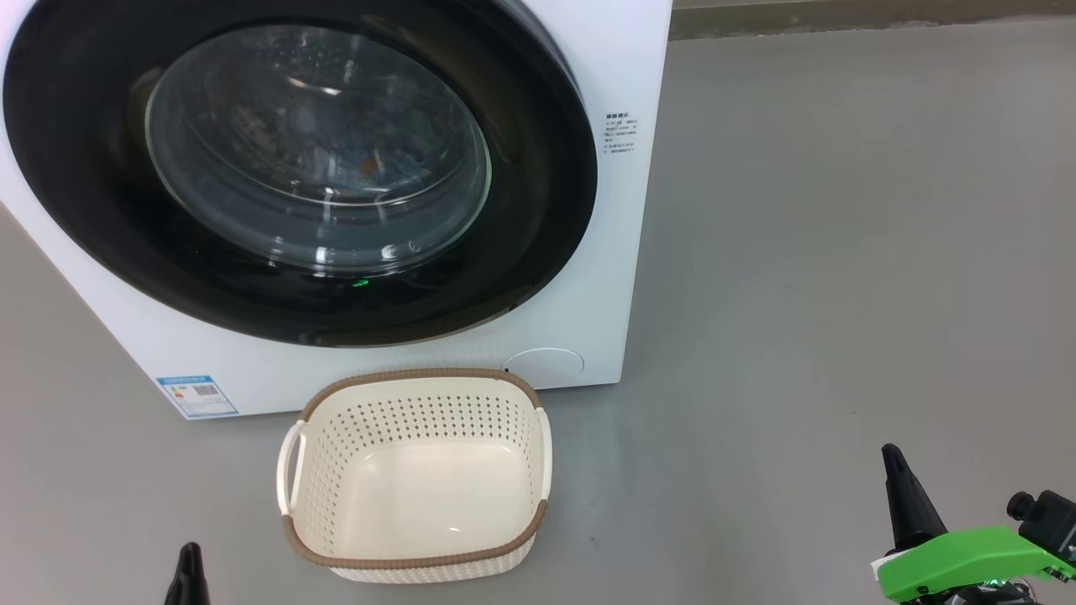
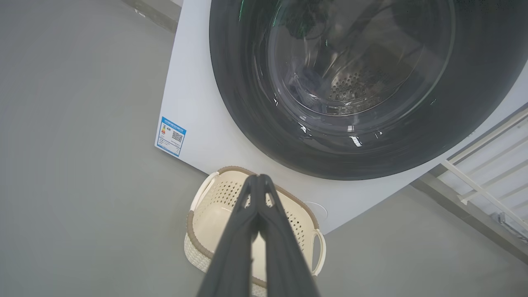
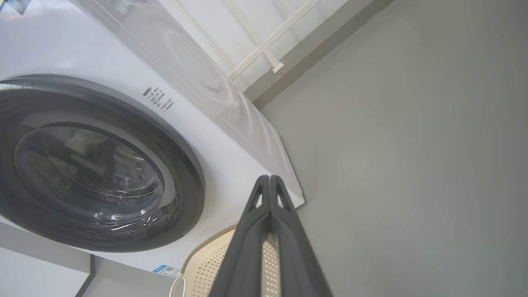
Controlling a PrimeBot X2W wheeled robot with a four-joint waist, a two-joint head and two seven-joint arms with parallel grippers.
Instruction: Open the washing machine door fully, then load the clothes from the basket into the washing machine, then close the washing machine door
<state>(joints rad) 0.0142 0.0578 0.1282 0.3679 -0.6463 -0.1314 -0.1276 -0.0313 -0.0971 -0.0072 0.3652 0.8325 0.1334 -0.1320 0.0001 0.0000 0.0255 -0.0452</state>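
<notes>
Grey, smooth floor (image 1: 841,252) on every side, with a white railing (image 3: 264,49) behind the washing machine.

Washing machine (image 1: 622,67): big white box standing on the floor, front turned toward the robot.

Washing machine door (image 1: 521,210): shut flat against the front of the washing machine. Wide glossy black rim around a bulging clear glass window.

Basket (image 1: 420,382): on the floor just in front of the washing machine, below the lowest part of the door. Cream-white and perforated, with a brown rim and two side handles, nothing inside.

Left gripper (image 2: 258,178): held low, in front of the washing machine's lower left corner and well back from it, pointing forward and slightly down at the machine. Two long dark fingers pressed together at the tips, grasping nothing. Basket lying beneath and just beyond the fingertips in the left wrist view, door well apart above them.

Right gripper (image 3: 269,178): held low, out past the washing machine's right-hand corner and well apart from it, a green part (image 1: 958,559) at the wrist. Fingers clenched tip to tip, grasping nothing, with the door off to their left and a corner of the basket behind them.

Clothes (image 1: 367,164): inside the washing machine, dimly seen through the glass as patches of blue and orange-brown, too faint to describe further.

Blue label sticker (image 1: 196,395) at the washing machine's lower left, small round cover (image 1: 545,363) at its lower right.
</notes>
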